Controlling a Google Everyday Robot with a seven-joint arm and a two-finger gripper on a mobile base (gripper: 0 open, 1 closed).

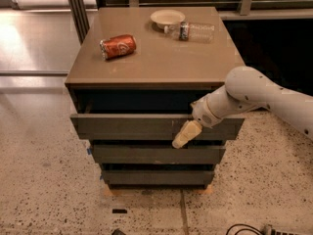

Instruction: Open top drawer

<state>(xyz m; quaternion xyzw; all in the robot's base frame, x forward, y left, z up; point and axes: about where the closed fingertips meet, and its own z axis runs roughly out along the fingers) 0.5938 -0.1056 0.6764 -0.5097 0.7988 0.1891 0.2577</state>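
Note:
The top drawer [127, 127] is the widest of three dark grey-brown fronts in a low cabinet [156, 62]. It stands pulled out a little, with a dark gap showing above its front edge. My gripper [187, 131] is at the right part of this drawer's front, at its top edge, with a pale part hanging down over the front face. My white arm [254, 94] reaches in from the right. The two narrower drawer fronts [156, 154] sit below it, pushed in.
On the cabinet top lie a red can [118, 46] on its side, a pale bowl [167, 17] and a clear plastic bottle [191, 31] on its side. Speckled floor surrounds the cabinet. A metal post [77, 6] stands at the back left. Cables [244, 228] lie at the bottom right.

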